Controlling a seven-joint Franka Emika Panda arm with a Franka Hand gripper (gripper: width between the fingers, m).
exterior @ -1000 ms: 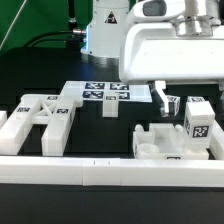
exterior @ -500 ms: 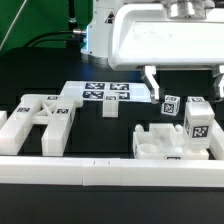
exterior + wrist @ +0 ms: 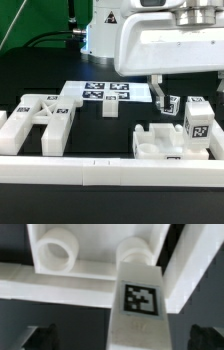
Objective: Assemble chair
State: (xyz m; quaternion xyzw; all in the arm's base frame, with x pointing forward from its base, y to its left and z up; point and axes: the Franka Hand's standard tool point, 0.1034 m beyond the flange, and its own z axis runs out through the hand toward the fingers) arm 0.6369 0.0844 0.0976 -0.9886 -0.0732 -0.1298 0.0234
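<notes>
1. Loose glossy white plastic pieces bearing black-and-white square tags: chunky chair seat block (image 3: 165, 143), upright tagged post (image 3: 197, 118), small tagged cube (image 3: 170, 103), X-braced side frame (image 3: 40, 118).
2. Only the exterior view shows the side frame, the cube and the thin flat white marker board (image 3: 100, 91). Only the wrist view looks down into the seat block's round sockets (image 3: 58, 249) and shows the post's tag close up.
3. The two-finger pincer (image 3: 190, 92) stands wide open, gripping nothing. The post stands just below it, between the fingers (image 3: 157, 90), touching neither. The cube sits just beside one finger. The side frame lies well apart from the pincer.
</notes>
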